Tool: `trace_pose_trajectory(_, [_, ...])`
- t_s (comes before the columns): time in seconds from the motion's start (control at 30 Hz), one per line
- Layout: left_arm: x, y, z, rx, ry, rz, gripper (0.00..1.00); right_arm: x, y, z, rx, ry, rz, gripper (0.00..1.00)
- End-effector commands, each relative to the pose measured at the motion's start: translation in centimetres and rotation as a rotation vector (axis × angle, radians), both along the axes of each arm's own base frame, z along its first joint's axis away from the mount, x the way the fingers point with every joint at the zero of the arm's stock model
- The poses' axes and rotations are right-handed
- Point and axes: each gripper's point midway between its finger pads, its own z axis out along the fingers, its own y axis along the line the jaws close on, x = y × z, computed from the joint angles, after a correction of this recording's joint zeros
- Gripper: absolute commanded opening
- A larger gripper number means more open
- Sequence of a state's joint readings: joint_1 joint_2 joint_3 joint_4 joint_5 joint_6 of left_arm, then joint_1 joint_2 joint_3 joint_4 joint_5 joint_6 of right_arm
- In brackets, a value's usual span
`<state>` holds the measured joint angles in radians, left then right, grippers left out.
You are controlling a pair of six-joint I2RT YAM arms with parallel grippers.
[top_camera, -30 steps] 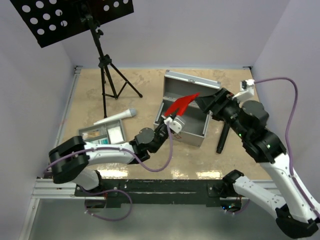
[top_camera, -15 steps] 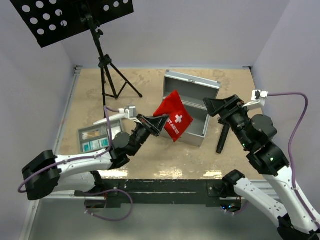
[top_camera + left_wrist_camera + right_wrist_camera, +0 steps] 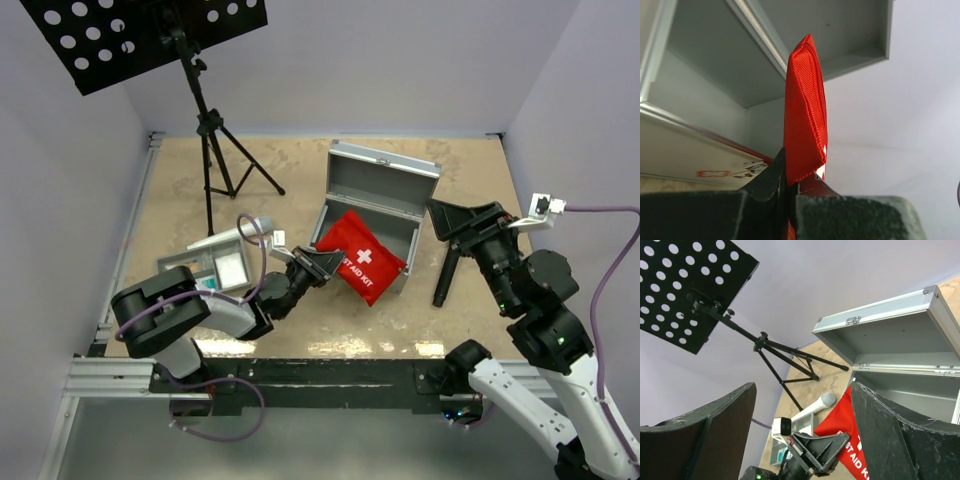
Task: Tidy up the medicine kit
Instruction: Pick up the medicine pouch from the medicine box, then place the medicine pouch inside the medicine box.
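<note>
Right now your left fingers [image 3: 318, 267] are clamped tight on one corner of the red fabric "FIRST AID KIT" pouch w/ the white cross [image 3: 366, 262]. From the left wrist view you see the pouch edge-on [image 3: 805, 115], standing up out of the closed fingers, nothing else in the grip.

The pouch lies slanted across the front wall of the boxy silver-grey metal case [image 3: 385, 185], approx at its front-left corner. Its upper part is over the case opening and its lower corner hangs out front toward the table [image 3: 300, 170]. Can't tell if that corner touches the table. The case lid stands open at the back.

Your right fingers [image 3: 452, 216] are spread wide and hold nothing. They hover just right of the case, above a black stick-like item [image 3: 444, 275] lying on the table.

The grey divided tray [image 3: 195, 270] sits to the left by your left arm, well apart from the case. A white cylinder-shaped item [image 3: 235, 235] lies just behind it. The black tripod stand [image 3: 215, 140] is at rear left.
</note>
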<state>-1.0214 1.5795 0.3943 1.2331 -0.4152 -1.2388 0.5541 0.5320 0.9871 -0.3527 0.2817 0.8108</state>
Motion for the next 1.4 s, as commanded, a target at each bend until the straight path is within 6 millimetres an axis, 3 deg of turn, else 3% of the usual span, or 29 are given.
trace_pose_trajectory(0.0, [-0.8, 5.7, 16.2, -0.648, -0.301, 0.110, 0.00, 0.0, -0.9, 0.5, 0.000, -0.020, -0.043, 0.80])
trace_pose_trajectory(0.13, [-0.1, 6.1, 18.0, -0.647, -0.346, 0.176, 0.00, -0.1, -1.1, 0.9, -0.005, -0.032, -0.048, 0.80])
trace_pose_trajectory(0.23, [0.7, 5.5, 19.6, -0.639, -0.368, 0.206, 0.00, 0.0, -1.2, 0.8, -0.011, -0.033, -0.053, 0.80])
trace_pose_trajectory(0.33, [1.9, 4.3, 19.9, -0.614, -0.344, 0.231, 0.00, 0.1, -1.1, 0.5, -0.020, -0.025, -0.051, 0.80])
trace_pose_trajectory(0.57, [3.3, 4.0, 17.8, -0.646, -0.264, 0.280, 0.02, 0.2, -1.2, 0.4, -0.038, -0.028, -0.059, 0.80])
trace_pose_trajectory(0.8, [4.0, 1.8, 16.2, -0.612, -0.232, 0.271, 0.02, 0.5, -1.4, 0.3, -0.071, -0.032, -0.077, 0.80])
trace_pose_trajectory(0.9, [4.2, 1.1, 15.6, -0.600, -0.227, 0.265, 0.08, 0.7, -1.3, 0.1, -0.077, -0.031, -0.076, 0.80])
trace_pose_trajectory(1.1, [4.4, 0.5, 14.6, -0.578, -0.211, 0.260, 0.32, 1.0, -1.2, -0.4, -0.093, -0.021, -0.077, 0.80])
trace_pose_trajectory(1.13, [4.3, 0.7, 14.4, -0.578, -0.209, 0.264, 0.49, 1.0, -1.2, -0.4, -0.095, -0.020, -0.078, 0.80])
trace_pose_trajectory(1.17, [4.2, 1.0, 14.3, -0.574, -0.207, 0.265, 0.57, 1.1, -1.1, -0.4, -0.095, -0.020, -0.076, 0.80])
trace_pose_trajectory(1.27, [3.8, 2.2, 13.7, -0.550, -0.194, 0.285, 1.00, 1.1, -1.1, -0.4, -0.097, -0.019, -0.078, 0.80])
trace_pose_trajectory(1.37, [3.3, 3.9, 13.3, -0.516, -0.181, 0.302, 1.00, 1.3, -0.8, -0.7, -0.093, -0.014, -0.069, 0.80])
